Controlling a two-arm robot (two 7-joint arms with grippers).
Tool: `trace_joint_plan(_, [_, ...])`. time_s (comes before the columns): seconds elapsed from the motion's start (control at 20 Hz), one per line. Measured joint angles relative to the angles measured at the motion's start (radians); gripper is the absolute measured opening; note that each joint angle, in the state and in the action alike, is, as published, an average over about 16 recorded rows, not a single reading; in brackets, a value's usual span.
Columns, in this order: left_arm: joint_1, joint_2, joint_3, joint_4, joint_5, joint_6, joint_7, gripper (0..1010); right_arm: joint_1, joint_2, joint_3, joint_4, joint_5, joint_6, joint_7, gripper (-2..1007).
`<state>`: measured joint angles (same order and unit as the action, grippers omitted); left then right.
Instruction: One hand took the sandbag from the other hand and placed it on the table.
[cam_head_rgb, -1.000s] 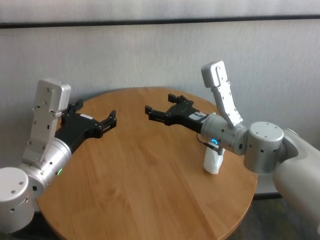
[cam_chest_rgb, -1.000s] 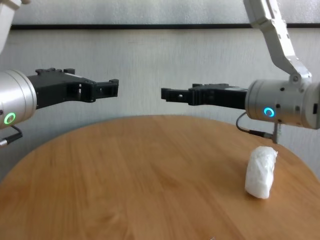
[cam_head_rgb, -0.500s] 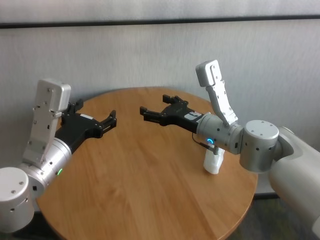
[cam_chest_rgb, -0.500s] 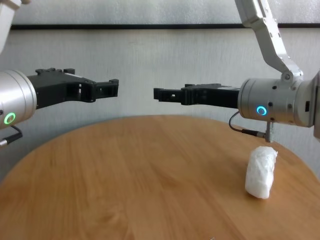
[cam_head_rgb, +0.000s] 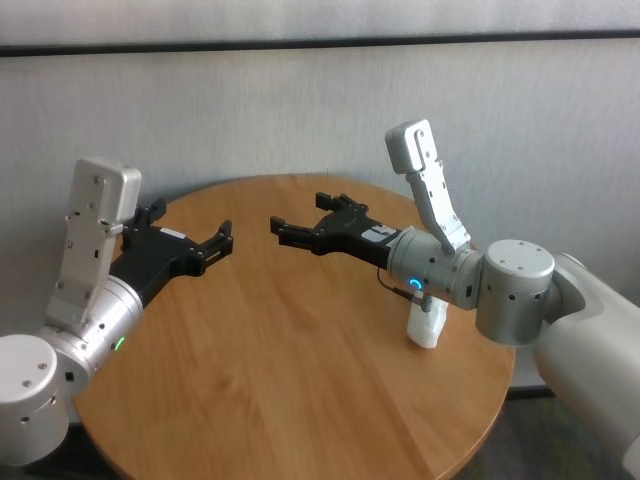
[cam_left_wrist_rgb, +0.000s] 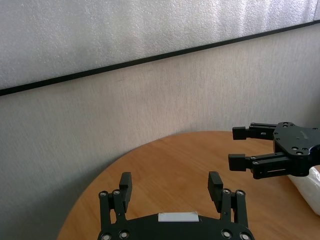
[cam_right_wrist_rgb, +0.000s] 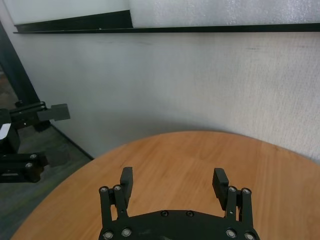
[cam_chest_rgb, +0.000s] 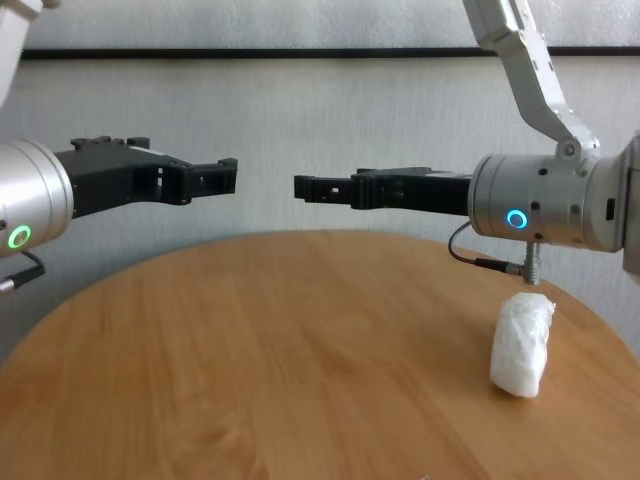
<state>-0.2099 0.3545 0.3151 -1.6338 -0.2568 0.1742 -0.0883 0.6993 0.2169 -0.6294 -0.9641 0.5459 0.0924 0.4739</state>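
Note:
The white lumpy sandbag (cam_head_rgb: 425, 326) (cam_chest_rgb: 522, 345) stands on the round wooden table (cam_head_rgb: 280, 360) (cam_chest_rgb: 240, 350) at its right side, touched by nothing. Just above it passes the silver wrist with the blue ring. That right gripper (cam_head_rgb: 300, 218) (cam_chest_rgb: 306, 187) (cam_right_wrist_rgb: 173, 180) hovers open and empty over the table's far middle, pointing left. Facing it across a gap, the left gripper (cam_head_rgb: 192, 226) (cam_chest_rgb: 226, 176) (cam_left_wrist_rgb: 170, 182) with the green ring hangs open and empty over the left side. The left wrist view shows the right gripper (cam_left_wrist_rgb: 239, 148) and an edge of the sandbag (cam_left_wrist_rgb: 311, 187).
A pale wall with a dark horizontal strip (cam_head_rgb: 320, 44) runs right behind the table. The table's round edge (cam_head_rgb: 330, 178) lies close to it. Bare wood (cam_chest_rgb: 300, 400) fills the near half of the table. Floor shows past the table's left edge (cam_right_wrist_rgb: 30, 200).
The right gripper has slid left over the table toward the left gripper, narrowing the gap between them. The sandbag and the left arm have stayed put.

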Motion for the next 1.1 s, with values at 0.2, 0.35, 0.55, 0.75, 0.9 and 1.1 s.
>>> trace_joint_plan(0.2, [0.0, 0.0, 0.0, 0.0, 0.0, 0.0, 0.0, 1001, -0.005, 0.0, 0.005, -0.01, -0.002, 0.013, 0.01, 1001])
trace_joint_plan(0.35, [0.0, 0.0, 0.0, 0.0, 0.0, 0.0, 0.0, 1001, -0.008, 0.0, 0.008, -0.016, -0.004, 0.02, 0.016, 1001])
trace_joint_plan(0.55, [0.0, 0.0, 0.0, 0.0, 0.0, 0.0, 0.0, 1001, -0.01, 0.001, 0.009, -0.021, -0.005, 0.026, 0.022, 1001])
trace_joint_plan(0.75, [0.0, 0.0, 0.0, 0.0, 0.0, 0.0, 0.0, 1001, -0.01, 0.002, 0.01, -0.022, -0.005, 0.029, 0.023, 1001])
trace_joint_plan(0.9, [0.0, 0.0, 0.0, 0.0, 0.0, 0.0, 0.0, 1001, -0.01, 0.002, 0.01, -0.022, -0.004, 0.028, 0.023, 1001])
trace_joint_plan(1.1, [0.0, 0.0, 0.0, 0.0, 0.0, 0.0, 0.0, 1001, -0.01, 0.002, 0.009, -0.022, -0.004, 0.028, 0.022, 1001])
